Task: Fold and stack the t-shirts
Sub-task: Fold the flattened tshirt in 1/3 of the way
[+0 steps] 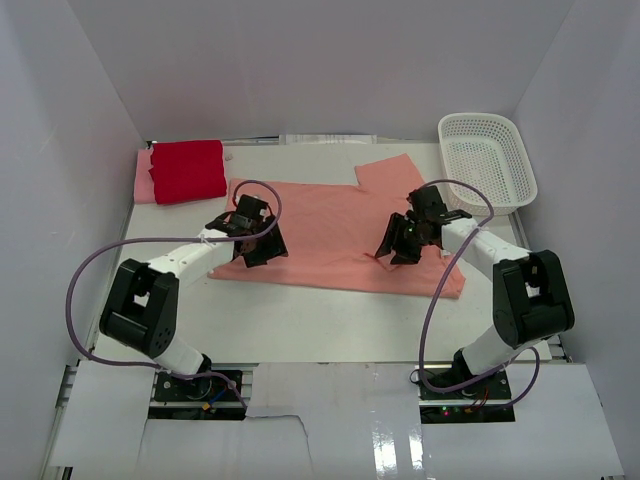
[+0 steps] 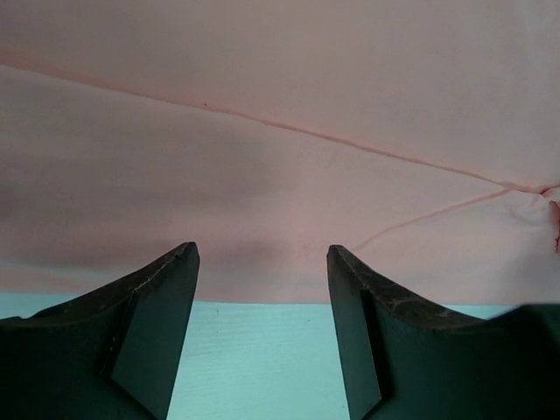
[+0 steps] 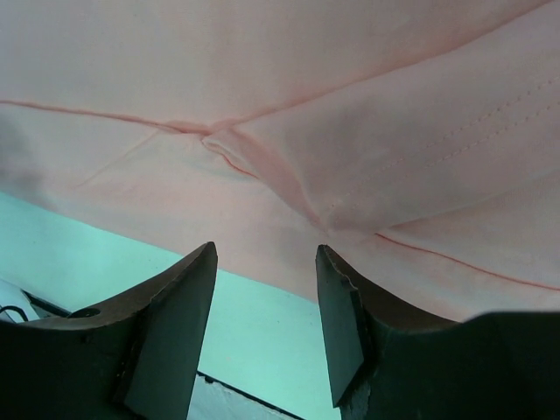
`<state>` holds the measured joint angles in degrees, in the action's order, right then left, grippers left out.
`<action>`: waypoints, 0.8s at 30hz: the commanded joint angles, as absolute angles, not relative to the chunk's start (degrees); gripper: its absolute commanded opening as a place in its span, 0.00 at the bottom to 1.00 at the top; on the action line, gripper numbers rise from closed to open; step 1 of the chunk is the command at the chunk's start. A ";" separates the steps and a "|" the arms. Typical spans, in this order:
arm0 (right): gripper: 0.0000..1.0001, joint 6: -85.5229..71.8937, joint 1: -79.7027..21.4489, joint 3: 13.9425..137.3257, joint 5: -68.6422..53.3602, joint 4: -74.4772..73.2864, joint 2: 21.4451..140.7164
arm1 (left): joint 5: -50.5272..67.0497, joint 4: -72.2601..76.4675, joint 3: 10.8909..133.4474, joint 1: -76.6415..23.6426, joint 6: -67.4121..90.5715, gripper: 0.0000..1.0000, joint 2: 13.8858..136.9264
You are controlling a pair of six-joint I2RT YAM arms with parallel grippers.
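A salmon-pink t-shirt (image 1: 330, 235) lies spread flat across the middle of the table, one sleeve pointing to the back. A folded red t-shirt (image 1: 188, 170) rests on a folded pink one (image 1: 143, 182) at the back left. My left gripper (image 1: 258, 245) is open and empty over the shirt's left near part. In the left wrist view its jaws (image 2: 262, 254) stand apart above the shirt's near hem (image 2: 280, 131). My right gripper (image 1: 400, 245) is open and empty over the shirt's right near part. In the right wrist view (image 3: 265, 254) the cloth (image 3: 350, 105) has a pinched crease.
A white plastic basket (image 1: 487, 160) stands at the back right, next to the shirt's sleeve. White walls close the table on the left, back and right. Bare table (image 1: 330, 320) lies between the shirt's near hem and the arm bases.
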<state>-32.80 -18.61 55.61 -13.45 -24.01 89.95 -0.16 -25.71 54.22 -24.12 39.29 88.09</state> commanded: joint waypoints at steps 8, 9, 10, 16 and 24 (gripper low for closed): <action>0.48 -29.45 -19.60 58.09 -7.83 -28.21 94.30 | -1.93 -24.78 54.23 -25.31 39.73 0.71 86.49; 0.46 -29.10 -20.12 58.62 -6.34 -28.73 95.18 | -2.02 -24.79 54.32 -25.31 39.73 0.71 85.96; 0.45 -28.66 -20.47 59.15 -5.55 -29.18 95.53 | -2.11 -24.87 54.58 -25.31 39.64 0.71 85.87; 0.43 -27.25 -22.50 60.64 -0.79 -31.46 96.24 | -2.64 -25.66 55.37 -25.31 39.37 0.72 85.95; 0.40 -26.81 -22.76 61.96 0.00 -31.81 97.12 | -2.55 -25.93 55.28 -25.31 39.37 0.71 86.83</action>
